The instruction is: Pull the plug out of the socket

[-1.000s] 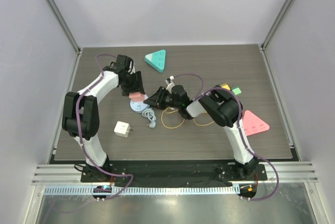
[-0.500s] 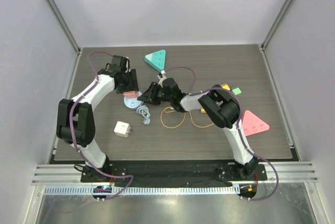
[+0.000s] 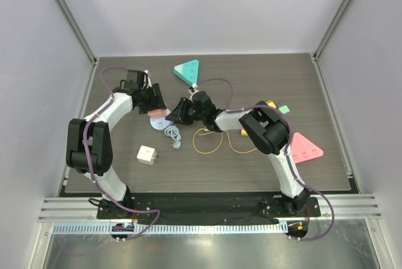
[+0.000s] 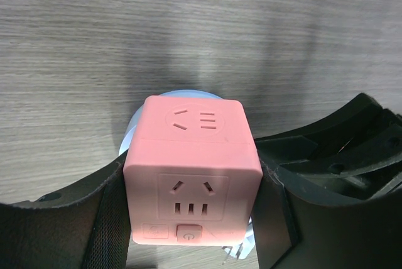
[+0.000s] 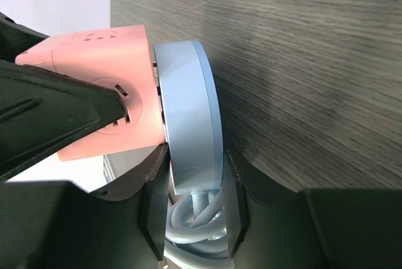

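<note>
The pink cube socket [image 4: 191, 168] is clamped between the two black fingers of my left gripper [image 4: 193, 209]. A pale blue round plug [image 5: 188, 118] sits flush against one face of the pink socket [image 5: 100, 93]. My right gripper [image 5: 195, 212] is shut on the plug's disc edge, with its coiled grey cable [image 5: 196, 228] hanging beyond the fingers. In the top view the socket [image 3: 159, 113] and the plug [image 3: 161, 123] lie left of centre, with the left gripper [image 3: 157, 105] and the right gripper [image 3: 177, 115] meeting there. The cable [image 3: 174, 137] trails toward me.
A white cube adapter [image 3: 146, 155] lies at the near left. A teal triangular board [image 3: 188, 71] is at the back, a pink one [image 3: 304, 148] at the right. A yellow wire loop [image 3: 207, 143] and small coloured blocks [image 3: 277, 107] lie by the right arm.
Both grippers have shifted slightly left with the socket and plug held between them. The plug stays joined to the socket.
</note>
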Tool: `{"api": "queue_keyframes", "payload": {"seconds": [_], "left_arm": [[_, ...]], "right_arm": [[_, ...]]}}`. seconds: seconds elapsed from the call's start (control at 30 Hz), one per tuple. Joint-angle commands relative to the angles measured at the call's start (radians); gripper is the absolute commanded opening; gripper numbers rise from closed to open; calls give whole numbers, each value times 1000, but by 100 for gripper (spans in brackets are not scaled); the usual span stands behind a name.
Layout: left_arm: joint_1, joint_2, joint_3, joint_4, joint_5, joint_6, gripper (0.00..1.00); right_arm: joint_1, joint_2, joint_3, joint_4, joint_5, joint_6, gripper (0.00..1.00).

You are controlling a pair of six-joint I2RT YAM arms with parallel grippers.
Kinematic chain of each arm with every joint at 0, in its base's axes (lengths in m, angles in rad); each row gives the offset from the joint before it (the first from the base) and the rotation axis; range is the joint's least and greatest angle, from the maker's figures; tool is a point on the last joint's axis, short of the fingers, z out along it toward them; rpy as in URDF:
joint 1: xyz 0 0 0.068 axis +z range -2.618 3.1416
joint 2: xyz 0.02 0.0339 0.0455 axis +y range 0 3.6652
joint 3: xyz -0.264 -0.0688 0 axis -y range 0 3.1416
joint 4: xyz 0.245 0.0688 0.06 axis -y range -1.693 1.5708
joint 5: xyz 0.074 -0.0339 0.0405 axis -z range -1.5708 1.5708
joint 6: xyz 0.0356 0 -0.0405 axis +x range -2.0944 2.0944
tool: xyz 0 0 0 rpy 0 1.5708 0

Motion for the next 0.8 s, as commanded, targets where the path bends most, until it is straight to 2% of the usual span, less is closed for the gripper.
{"api": "queue_keyframes", "payload": {"seconds": [0.0, 0.07, 0.13, 0.23, 0.3, 0.33, 0.47, 0.53, 0.6, 0.7, 0.77], "left_arm": [[-22, -40, 4, 111, 359, -180, 0], [0, -25, 7, 72, 330, -186, 0], [6, -4, 37, -15, 247, -165, 0], [6, -32, 51, -52, 152, -137, 0], [-14, -56, 64, -67, 86, -114, 0], [-26, -74, 73, -98, -6, -85, 0], [-110, -74, 105, -156, -121, -39, 0], [-113, -69, 111, -162, -102, -39, 0], [-103, -60, 104, -144, -13, -50, 0], [-55, -63, 51, -16, 177, -106, 0], [-26, -65, 30, 15, 226, -128, 0]], "right_arm": [[28, 30, 22, -235, 228, -41, 1], [41, 24, 42, -266, 274, -61, 1], [51, 23, 63, -312, 321, -75, 1], [61, 24, 80, -340, 358, -80, 1], [60, 30, 82, -338, 357, -77, 1], [61, 30, 86, -340, 357, -77, 1], [60, 43, 98, -338, 343, -75, 1], [55, 46, 97, -338, 340, -74, 1], [49, 38, 82, -303, 294, -60, 1], [25, 27, 5, -208, 234, -19, 1], [0, 29, -27, -123, 193, 8, 1]]}}
